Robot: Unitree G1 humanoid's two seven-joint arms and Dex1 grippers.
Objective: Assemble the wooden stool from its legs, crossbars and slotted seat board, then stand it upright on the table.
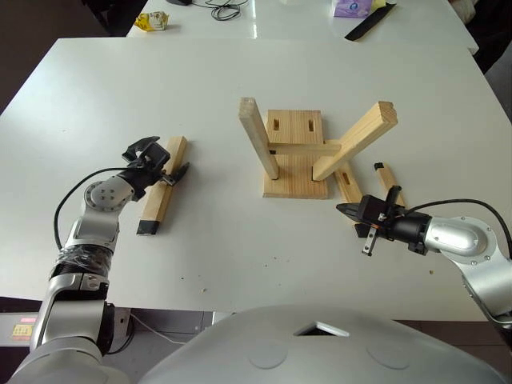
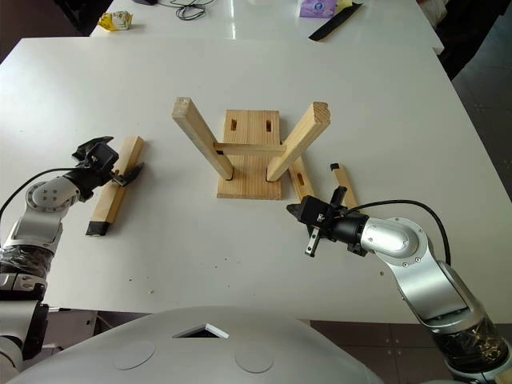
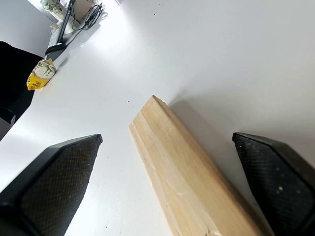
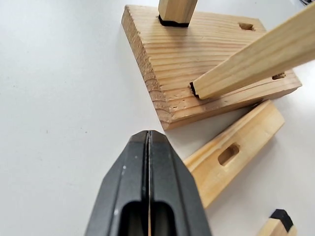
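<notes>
Underneath everything, a white table point(image 1: 240, 272). At its middle, lying flat, the slotted seat board point(image 1: 294, 178), with two empty slots point(image 1: 274, 124) along its far edge. Rising from the board, two legs: the left leg point(image 1: 258, 136), black-tipped end set into the near-left slot and leaning slightly far-left, and the right leg point(image 1: 360, 136), slanted hard to the right, lower end meeting the board near its near-right corner. Between the two, a thin crossbar point(image 1: 308, 149) level above the board. Well to the left, flat on the table, a loose leg point(image 1: 160, 200) with a black tip at its near end. Over that leg's far half, the left gripper point(image 1: 162, 158), released and spread wide, one finger point(image 3: 64, 172) on either side of the wood with table showing in the gaps, gripping nothing. Near-right of the board, the right gripper point(image 4: 147, 142), clenched with fingers pressed flat together, empty, low over the table and pointing left. Just beside the board's right edge, under the slanted leg, a slotted bar point(image 4: 236, 147) flat on the table. Farther right of that, a shorter bar point(image 1: 388, 182) with a black-tipped far end. On the farther white surface: a purple box point(image 1: 352, 8), a black strip point(image 1: 370, 22), a tangle of cables point(image 1: 228, 10), a yellow packet point(image 1: 152, 22).
</notes>
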